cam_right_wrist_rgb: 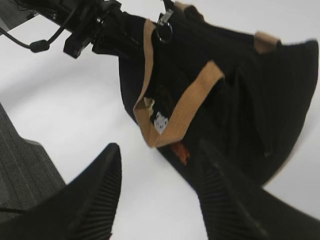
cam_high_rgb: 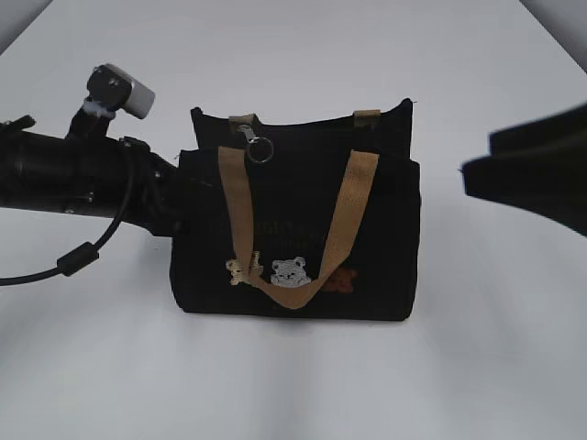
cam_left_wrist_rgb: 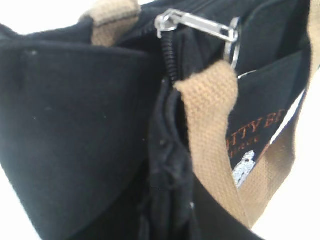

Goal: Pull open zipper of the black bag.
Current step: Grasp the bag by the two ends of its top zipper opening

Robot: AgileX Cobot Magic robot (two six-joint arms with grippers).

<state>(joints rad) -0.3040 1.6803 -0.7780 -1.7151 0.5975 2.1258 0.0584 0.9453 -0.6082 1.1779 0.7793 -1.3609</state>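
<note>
The right gripper (cam_right_wrist_rgb: 155, 192) has its fingers (cam_right_wrist_rgb: 97, 195) spread with nothing between them; the left arm's fingers are nearly closed. From outside, the left arm (cam_high_rgb: 83, 174) meets the black bag (cam_high_rgb: 298, 238) at its left end, while the right one hangs well off to the other side. The left wrist camera shows the zipper pull (cam_left_wrist_rgb: 195, 22) above, its teeth running away along the bag's top. From the right wrist camera, the pull lies far across the bag, nearer the left arm.
</note>
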